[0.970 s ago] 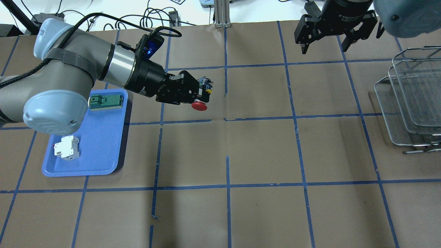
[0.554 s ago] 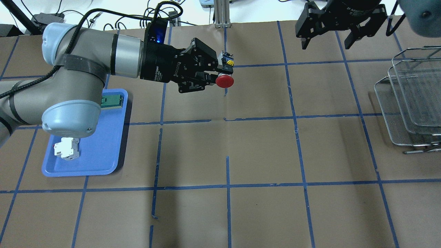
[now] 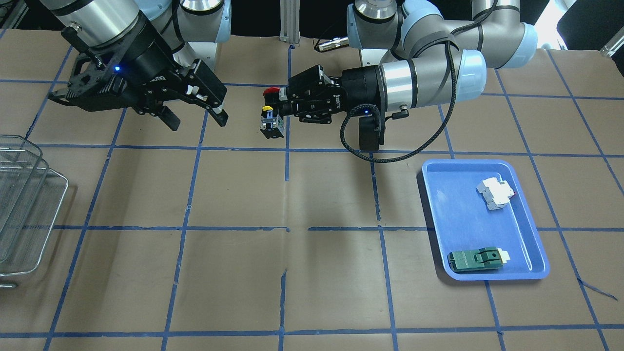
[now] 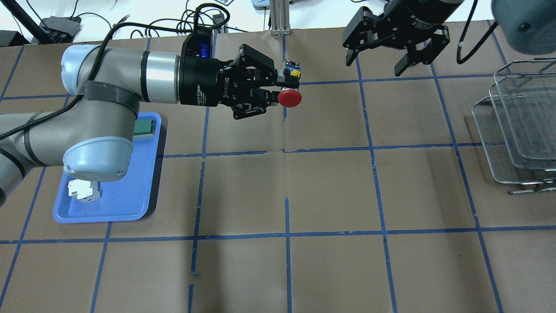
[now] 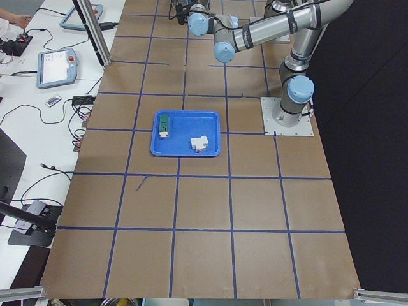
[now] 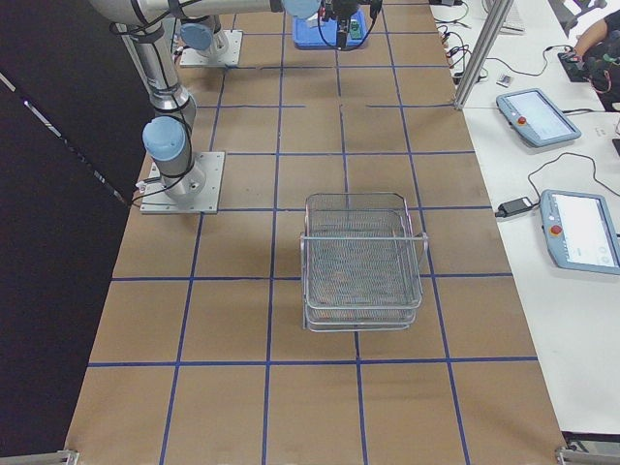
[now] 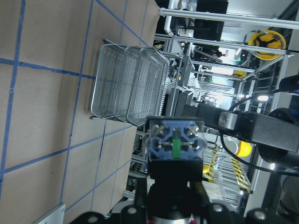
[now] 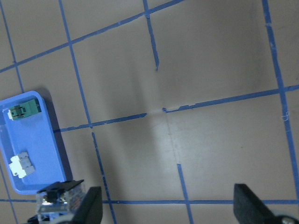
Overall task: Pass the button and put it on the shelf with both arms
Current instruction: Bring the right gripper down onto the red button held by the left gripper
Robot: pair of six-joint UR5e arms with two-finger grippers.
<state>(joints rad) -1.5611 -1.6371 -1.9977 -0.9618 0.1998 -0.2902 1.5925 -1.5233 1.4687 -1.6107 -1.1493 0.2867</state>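
Overhead exterior view: the left gripper's jaws clamp the red-capped button by its barrel, above the table. Beyond its fingertips, apart, the right gripper hangs with jaws spread, empty. The wire-mesh shelf stands well past that gripper.

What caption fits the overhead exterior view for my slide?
Left gripper holds the button above mid-table while the open right gripper hangs nearby, shelf at the far right.
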